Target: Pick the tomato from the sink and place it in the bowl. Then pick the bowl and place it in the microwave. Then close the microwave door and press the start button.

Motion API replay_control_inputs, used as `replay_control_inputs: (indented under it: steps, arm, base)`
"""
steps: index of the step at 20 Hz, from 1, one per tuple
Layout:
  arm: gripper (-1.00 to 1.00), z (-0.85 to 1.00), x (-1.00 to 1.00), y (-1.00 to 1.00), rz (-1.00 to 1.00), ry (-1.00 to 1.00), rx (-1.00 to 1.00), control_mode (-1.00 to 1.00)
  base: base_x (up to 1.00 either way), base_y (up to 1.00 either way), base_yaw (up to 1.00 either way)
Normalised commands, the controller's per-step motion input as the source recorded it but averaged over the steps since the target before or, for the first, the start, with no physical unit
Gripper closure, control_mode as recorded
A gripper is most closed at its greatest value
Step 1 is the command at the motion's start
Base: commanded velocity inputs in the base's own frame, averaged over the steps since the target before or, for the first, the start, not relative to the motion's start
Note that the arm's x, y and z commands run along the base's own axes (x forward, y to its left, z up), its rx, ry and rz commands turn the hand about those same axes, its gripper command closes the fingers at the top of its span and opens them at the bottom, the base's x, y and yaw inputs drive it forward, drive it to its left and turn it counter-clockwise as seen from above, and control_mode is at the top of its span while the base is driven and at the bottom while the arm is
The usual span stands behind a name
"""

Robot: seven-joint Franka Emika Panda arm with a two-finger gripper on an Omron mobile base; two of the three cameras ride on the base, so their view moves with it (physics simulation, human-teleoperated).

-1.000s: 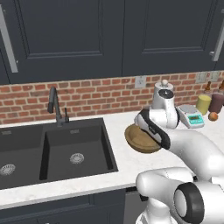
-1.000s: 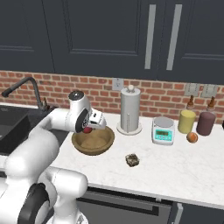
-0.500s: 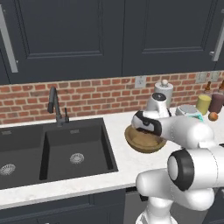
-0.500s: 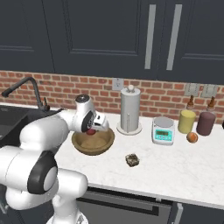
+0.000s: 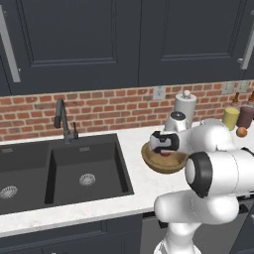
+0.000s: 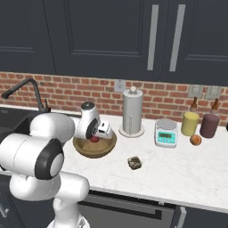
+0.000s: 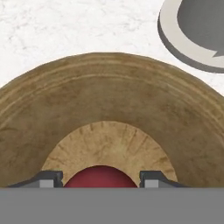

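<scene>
Pincer (image 7: 101, 178) sits low over the bowl (image 7: 109, 92), its two dark finger tips at the bottom centre of the hand view with the tomato (image 7: 100, 176) lying directly between them. The tips press on the tomato; jaws are set about as wide as the tomato. Tomato hangs just above the lighter inside floor of the bowl.

Left base view: pincer (image 5: 164, 150) at centre right of frame, down inside the bowl (image 5: 162, 162), tomato (image 5: 165, 153) showing red beneath it. Right base view: pincer (image 6: 96, 136) left of centre, tomato (image 6: 94, 139) in the bowl (image 6: 94, 147). Bowl stands on the white counter (image 6: 178, 165), near the paper towel holder (image 6: 132, 111) to its right. Sink (image 5: 54, 171) lies at lower left in the left base view, a little apart from the bowl.
</scene>
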Motion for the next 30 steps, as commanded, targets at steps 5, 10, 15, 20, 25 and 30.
replay_control_inputs:
  steps: [5,10,15,20,25,30]
  arm:
    - [1.00,-0.21,0.00,0.00,0.00,0.00,0.00,-1.00]
    - [-1.00,-0.15,0.00,0.00,0.00,0.00,0.00,-1.00]
    - [-1.00,-0.01,-0.02,0.00,0.00,0.00,0.00,-1.00]
    - [-1.00,0.09,-0.10,0.00,0.00,-0.05,0.00,-1.00]
    - [-1.00,0.35,-0.15,-0.17,-0.02,-0.08,0.01,-1.00]
    - [-1.00,0.23,-0.06,-0.47,-0.07,-0.01,0.06,-1.00]
  base:
    - [0.00,0.00,0.00]
    - [0.00,0.00,0.00]
    - [0.00,0.00,0.00]
    - [0.00,0.00,0.00]
    - [0.00,0.00,0.00]
    - [0.00,0.00,0.00]
